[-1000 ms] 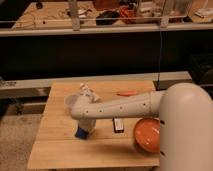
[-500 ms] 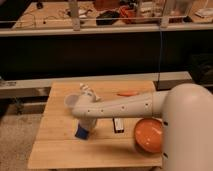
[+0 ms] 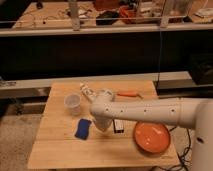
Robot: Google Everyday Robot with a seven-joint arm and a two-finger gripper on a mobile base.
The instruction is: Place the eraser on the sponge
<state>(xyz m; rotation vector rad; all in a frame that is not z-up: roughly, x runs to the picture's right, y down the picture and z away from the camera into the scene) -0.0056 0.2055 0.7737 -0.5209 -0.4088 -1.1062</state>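
Note:
The eraser (image 3: 118, 125), a small black block with a white strip, lies on the wooden table (image 3: 60, 150) just left of the orange plate. Left of it the blue sponge (image 3: 83, 128) lies flat on the table. My gripper (image 3: 102, 124) hangs at the end of the white arm, pointing down between the sponge and the eraser, close to the tabletop. The wrist hides the space right under it. Nothing shows in the gripper.
A clear cup (image 3: 73, 103) stands behind the sponge. A white tube-like pack (image 3: 86, 91) and a thin orange stick (image 3: 129, 93) lie near the table's back edge. A round orange plate (image 3: 151, 137) sits front right. Behind the table runs a dark shelf unit.
The arm's end has shifted a little to the right, from above the sponge to the gap between sponge and eraser. The objects on the table have not moved.

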